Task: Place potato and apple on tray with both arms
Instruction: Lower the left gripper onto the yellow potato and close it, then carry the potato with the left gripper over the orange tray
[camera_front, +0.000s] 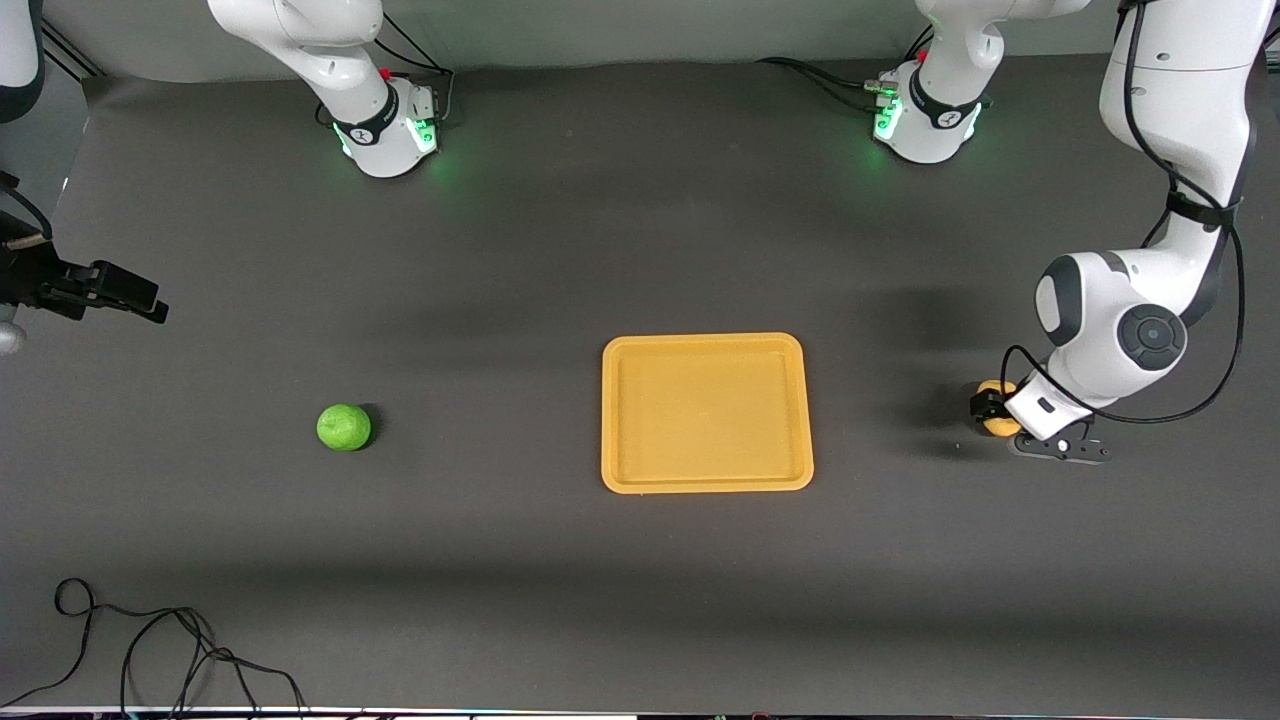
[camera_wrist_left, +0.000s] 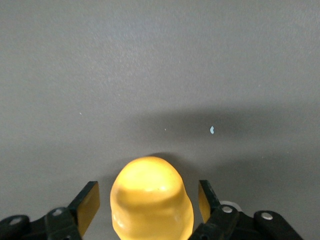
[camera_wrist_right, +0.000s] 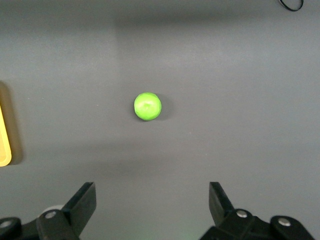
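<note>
my left gripper (camera_wrist_left: 145, 207): parted, straddling potato (camera_wrist_left: 151, 200), gaps both sides | my right gripper (camera_wrist_right: 151, 205): wide, waits high over apple (camera_wrist_right: 147, 106)

table (camera_front: 560, 250): dark grey mat | cable (camera_front: 150, 640): black, looped, near camera edge

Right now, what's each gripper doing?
Left gripper: open around the lumpy yellow potato, not gripping yet.
Right gripper: open, empty, above the round green apple.

Your front camera looks down on the whole table (camera_front: 560, 600) from high up, facing both bases. Each wrist camera looks past its own jaws: the left sits close on the potato (camera_wrist_left: 151, 200), the right higher over the apple (camera_wrist_right: 147, 106), and the front view shares both.
</note>
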